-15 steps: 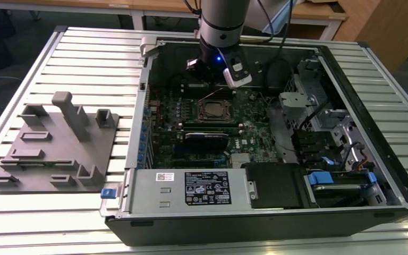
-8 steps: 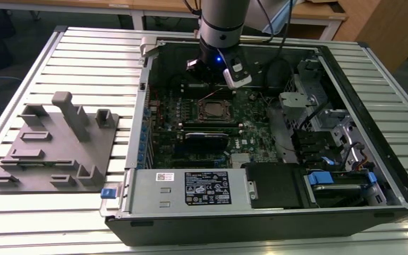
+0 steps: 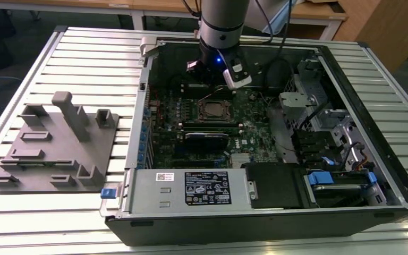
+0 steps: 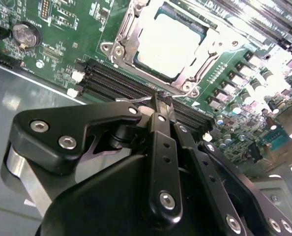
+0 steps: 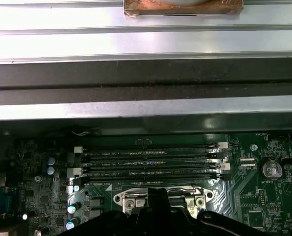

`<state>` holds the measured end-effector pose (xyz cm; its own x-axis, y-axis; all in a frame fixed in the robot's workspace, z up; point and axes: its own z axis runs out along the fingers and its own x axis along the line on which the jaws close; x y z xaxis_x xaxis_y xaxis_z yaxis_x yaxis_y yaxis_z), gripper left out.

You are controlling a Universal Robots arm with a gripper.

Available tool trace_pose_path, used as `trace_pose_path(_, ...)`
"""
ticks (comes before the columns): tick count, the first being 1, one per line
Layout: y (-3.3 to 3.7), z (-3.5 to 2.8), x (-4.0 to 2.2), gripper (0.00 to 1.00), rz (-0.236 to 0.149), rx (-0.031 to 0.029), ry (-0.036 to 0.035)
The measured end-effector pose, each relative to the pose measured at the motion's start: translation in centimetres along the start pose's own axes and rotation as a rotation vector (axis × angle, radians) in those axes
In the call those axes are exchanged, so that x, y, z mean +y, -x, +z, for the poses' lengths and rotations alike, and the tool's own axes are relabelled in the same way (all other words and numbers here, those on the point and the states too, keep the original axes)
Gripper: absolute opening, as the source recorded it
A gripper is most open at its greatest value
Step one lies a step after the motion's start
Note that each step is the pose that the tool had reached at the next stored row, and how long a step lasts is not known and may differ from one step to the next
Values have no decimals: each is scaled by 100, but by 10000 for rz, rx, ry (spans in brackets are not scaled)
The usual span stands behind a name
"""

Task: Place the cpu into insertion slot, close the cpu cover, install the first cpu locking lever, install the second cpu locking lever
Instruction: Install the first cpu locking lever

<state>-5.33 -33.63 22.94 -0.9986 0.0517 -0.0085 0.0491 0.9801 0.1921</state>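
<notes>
A robot arm (image 3: 222, 21) is reaching into an open computer case (image 3: 261, 228) that is lying on a slatted metal table (image 3: 91, 58). Inside the case, a green motherboard (image 3: 170, 141) is sitting alongside a power supply (image 3: 147, 191) and metal drive bays (image 3: 331, 133).

In the second wrist view, the cpu (image 4: 168, 42) is sitting in the insertion slot (image 4: 188, 87). Its silver top is showing through the window of the cpu cover (image 4: 128, 34), which is lying flat over it.

The gripper (image 4: 159, 98) is hanging just beside the slot's edge, over the black memory slots (image 4: 116, 81), with its fingers (image 4: 158, 142) drawn together at the tips. A thin silvery wire (image 4: 138, 102) is showing right at those tips, though whether they are pinching it cannot be told.

Toward the exterior view's left, a grey holder block (image 3: 55, 159) is standing on the table outside the case.
</notes>
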Motion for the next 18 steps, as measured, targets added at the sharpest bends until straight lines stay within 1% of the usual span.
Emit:
trace_pose_path(5, 5, 24, 17, 11, -1, 0, 5)
trace_pose_path(9, 7, 31, 29, 11, 5, 0, 4)
trace_pose_path(10, 7, 32, 29, 11, 50, -9, 1)
trace_pose_path(18, 7, 47, 27, 11, 1039, -205, -11)
